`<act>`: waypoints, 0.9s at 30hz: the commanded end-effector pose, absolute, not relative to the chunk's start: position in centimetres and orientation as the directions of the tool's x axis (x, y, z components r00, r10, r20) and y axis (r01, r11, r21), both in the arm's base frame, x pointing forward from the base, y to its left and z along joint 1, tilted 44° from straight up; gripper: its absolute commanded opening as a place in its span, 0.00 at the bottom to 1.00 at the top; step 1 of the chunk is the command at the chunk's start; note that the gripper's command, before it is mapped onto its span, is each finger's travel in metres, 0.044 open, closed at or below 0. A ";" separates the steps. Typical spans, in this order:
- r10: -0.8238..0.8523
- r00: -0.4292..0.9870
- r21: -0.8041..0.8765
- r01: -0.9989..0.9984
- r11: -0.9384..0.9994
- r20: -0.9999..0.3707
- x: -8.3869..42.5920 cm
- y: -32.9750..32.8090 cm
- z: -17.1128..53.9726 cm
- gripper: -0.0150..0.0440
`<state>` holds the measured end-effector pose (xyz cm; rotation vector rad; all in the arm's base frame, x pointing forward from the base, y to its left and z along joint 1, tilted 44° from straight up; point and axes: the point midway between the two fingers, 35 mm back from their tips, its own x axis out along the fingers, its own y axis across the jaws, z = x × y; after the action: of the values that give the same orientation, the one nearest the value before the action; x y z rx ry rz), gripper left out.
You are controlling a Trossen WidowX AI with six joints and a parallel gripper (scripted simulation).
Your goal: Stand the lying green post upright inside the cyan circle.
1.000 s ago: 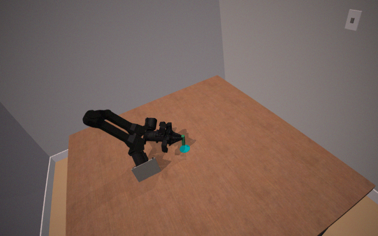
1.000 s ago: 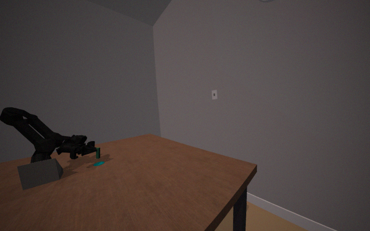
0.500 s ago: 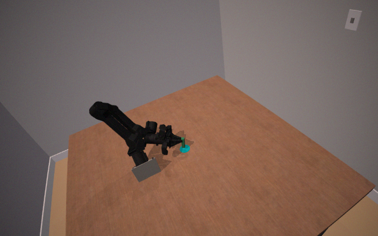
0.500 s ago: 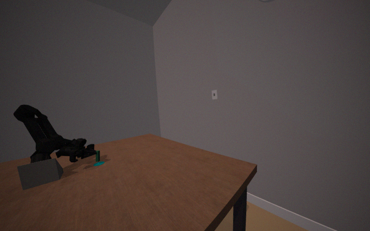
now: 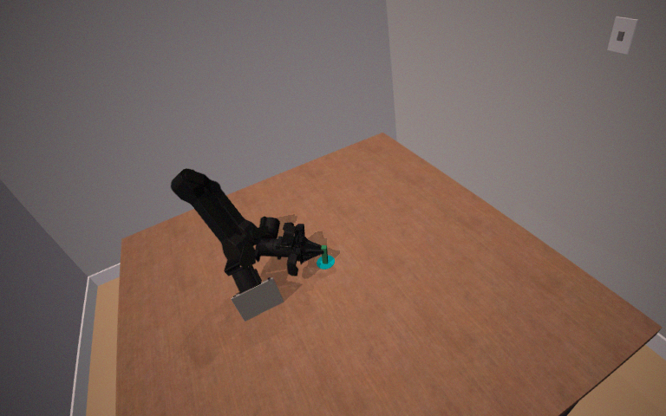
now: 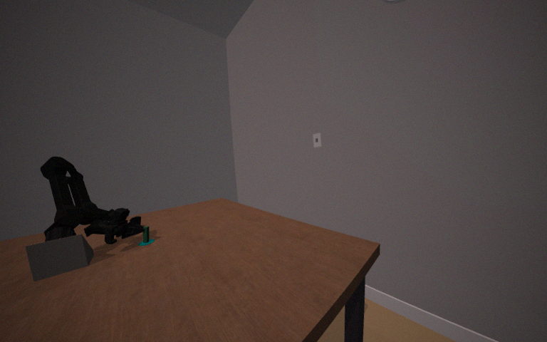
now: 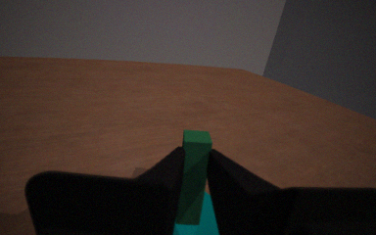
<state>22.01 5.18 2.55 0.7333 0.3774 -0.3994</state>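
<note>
The green post is upright, with its lower end over the cyan circle. Its bottom appears to be at or just above the circle; a small gap cannot be ruled out. My gripper is shut on the upper part of the post, reaching in level from the left in the top and exterior views. In the wrist view the fingers hide most of the circle.
The wooden table carries the arm. A grey block is by the arm's base, in front of it in the exterior view. Walls rise beyond the table's far edges.
</note>
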 end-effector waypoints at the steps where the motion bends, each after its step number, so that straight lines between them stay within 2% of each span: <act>1: -0.221 0.861 0.569 0.476 0.671 -0.459 22.1 5.2 2.5 0.29; 7: -0.221 0.861 0.569 0.476 0.671 -0.459 22.1 5.2 2.5 0.29; 21: -0.221 0.861 0.569 0.476 0.671 -0.459 22.1 5.2 2.5 0.92; 27: -0.221 0.859 0.568 0.478 0.670 -0.463 22.3 4.7 3.1 0.93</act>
<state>22.15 4.97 2.73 0.7371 0.3698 -0.4070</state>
